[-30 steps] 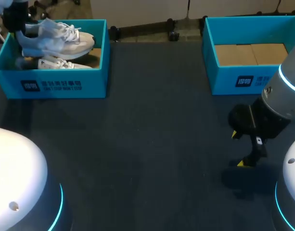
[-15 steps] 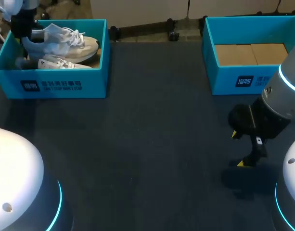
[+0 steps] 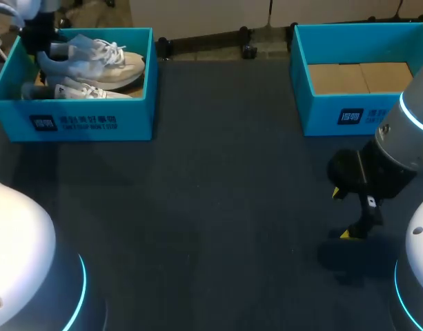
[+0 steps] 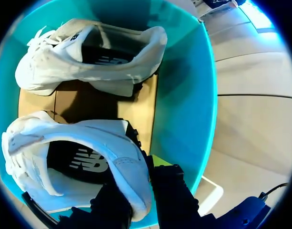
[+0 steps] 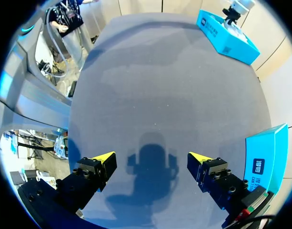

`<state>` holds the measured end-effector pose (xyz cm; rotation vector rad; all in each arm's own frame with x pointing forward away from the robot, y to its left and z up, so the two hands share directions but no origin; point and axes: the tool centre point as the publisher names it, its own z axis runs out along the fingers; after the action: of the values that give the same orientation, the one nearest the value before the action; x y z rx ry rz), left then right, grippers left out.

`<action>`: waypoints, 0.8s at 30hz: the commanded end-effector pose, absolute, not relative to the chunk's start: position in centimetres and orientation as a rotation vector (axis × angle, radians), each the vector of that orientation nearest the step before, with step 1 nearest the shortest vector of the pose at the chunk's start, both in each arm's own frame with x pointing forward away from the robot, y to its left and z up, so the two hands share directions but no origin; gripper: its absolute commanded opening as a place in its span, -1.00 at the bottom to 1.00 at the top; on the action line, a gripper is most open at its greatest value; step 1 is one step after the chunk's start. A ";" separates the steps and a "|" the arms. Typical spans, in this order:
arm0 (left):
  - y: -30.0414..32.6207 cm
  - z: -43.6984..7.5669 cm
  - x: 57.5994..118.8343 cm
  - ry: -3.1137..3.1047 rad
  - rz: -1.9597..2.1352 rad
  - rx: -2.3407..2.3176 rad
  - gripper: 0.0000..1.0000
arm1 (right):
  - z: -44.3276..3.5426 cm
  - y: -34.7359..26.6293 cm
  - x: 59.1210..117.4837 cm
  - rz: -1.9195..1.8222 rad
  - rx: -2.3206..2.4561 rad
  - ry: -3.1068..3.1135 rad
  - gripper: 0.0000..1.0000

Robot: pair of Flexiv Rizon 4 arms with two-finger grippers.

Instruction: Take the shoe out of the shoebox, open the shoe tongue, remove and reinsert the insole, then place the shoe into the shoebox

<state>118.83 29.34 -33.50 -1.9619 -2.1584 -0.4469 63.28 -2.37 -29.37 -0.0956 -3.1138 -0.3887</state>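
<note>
Dark gray table (image 3: 211, 207) has two blue boxes on it. The left shoebox (image 3: 87, 124) has two white shoes in it. The left gripper (image 4: 138, 191) pinches the heel of one shoe (image 4: 74, 162), close to the box's end wall. The second shoe (image 4: 93, 57) lies on the brown box floor. The right box (image 3: 363, 114) shows brown cardboard (image 3: 359, 77) inside. The right gripper (image 5: 150, 164) hangs over the table near that box, its fingers wide apart.
</note>
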 end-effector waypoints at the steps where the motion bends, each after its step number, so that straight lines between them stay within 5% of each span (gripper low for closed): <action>1: 29.3 -34.2 119.7 -2.144 -0.425 -1.963 -1.00 | -29.4 -2.4 63.2 -0.389 -0.096 -3.116 1.00; 12: 29.4 -35.2 120.0 -2.119 -0.391 -1.975 -1.00 | -29.4 -2.4 63.2 -0.389 -0.096 -3.116 1.00; 14: 29.4 -35.3 120.0 -2.110 -0.369 -1.982 -0.90 | -29.4 -2.4 63.2 -0.389 -0.096 -3.116 1.00; 17: 29.2 -35.4 120.1 -2.107 -0.368 -1.988 -0.38 | -29.4 -2.4 63.2 -0.389 -0.096 -3.116 1.00; 24: 29.3 -35.4 120.4 -2.115 -0.364 -1.993 -0.13 | -29.4 -2.4 63.2 -0.389 -0.096 -3.116 1.00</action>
<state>119.78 29.11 -35.31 -1.9959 -2.1161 -0.3765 63.28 -2.37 -29.37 -0.0955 -3.1138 -0.3887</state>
